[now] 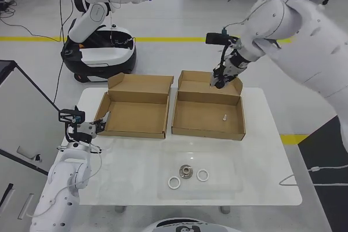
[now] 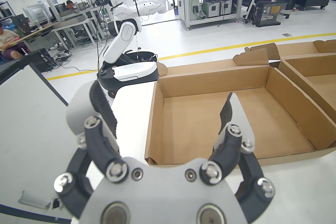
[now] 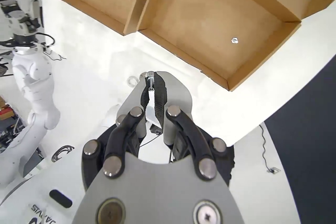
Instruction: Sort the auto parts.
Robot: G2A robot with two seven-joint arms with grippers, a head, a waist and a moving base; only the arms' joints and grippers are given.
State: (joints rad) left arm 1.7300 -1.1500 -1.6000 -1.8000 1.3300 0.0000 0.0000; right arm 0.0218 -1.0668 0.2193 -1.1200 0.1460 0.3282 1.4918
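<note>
- Right gripper (image 3: 151,83) — clamped on a bolt (image 3: 150,80), lengthwise along its fingers (image 3: 160,95) — hangs above the right box (image 1: 207,133).
- Left gripper (image 2: 163,93), wide open and empty, beside the left box (image 1: 133,134).

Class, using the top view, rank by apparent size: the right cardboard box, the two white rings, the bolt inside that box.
Largest: right cardboard box.
Then left white ring and right white ring, alike, so tied.
Smallest: bolt.

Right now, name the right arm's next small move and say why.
Probably lower the right gripper toward the floor of the right box, so its load can drop gently. Its jaws are shut on a small screw, it hangs above that box's far side, and a small metal part already lies inside.
</note>
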